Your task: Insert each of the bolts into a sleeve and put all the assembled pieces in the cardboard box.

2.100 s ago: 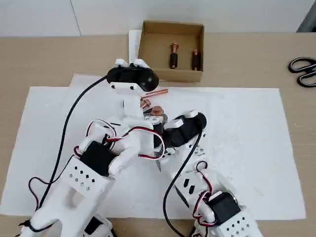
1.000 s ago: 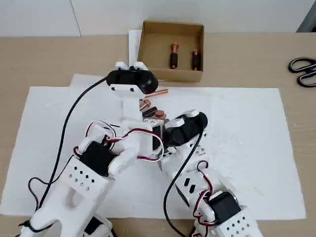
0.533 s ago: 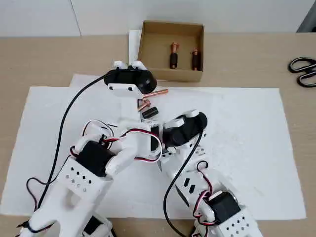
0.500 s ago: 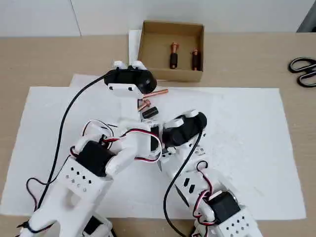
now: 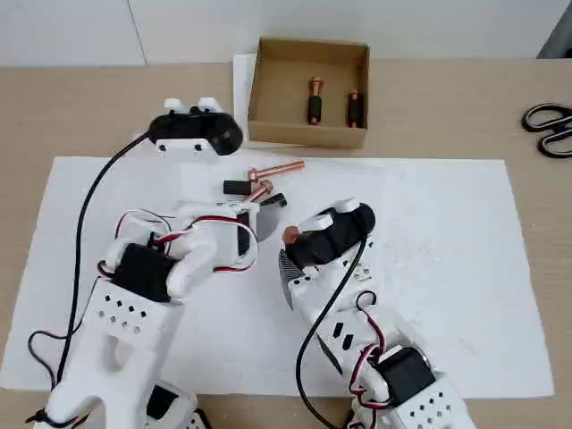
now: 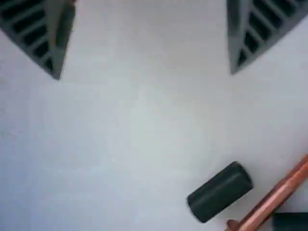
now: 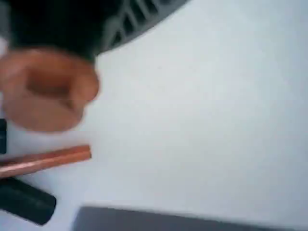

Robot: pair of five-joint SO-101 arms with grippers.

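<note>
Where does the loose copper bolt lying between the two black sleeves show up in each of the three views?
High view: the copper bolt lies on the white paper, between two black sleeves, short of the cardboard box.
Left wrist view: the bolt lies slanted, close beside a black sleeve.
Right wrist view: the bolt lies beyond the held bolt, with a black sleeve beside it.
Shared landmark: the white paper under it.

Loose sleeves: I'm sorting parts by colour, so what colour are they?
Black; a loose sleeve shows best in the left wrist view.
</note>
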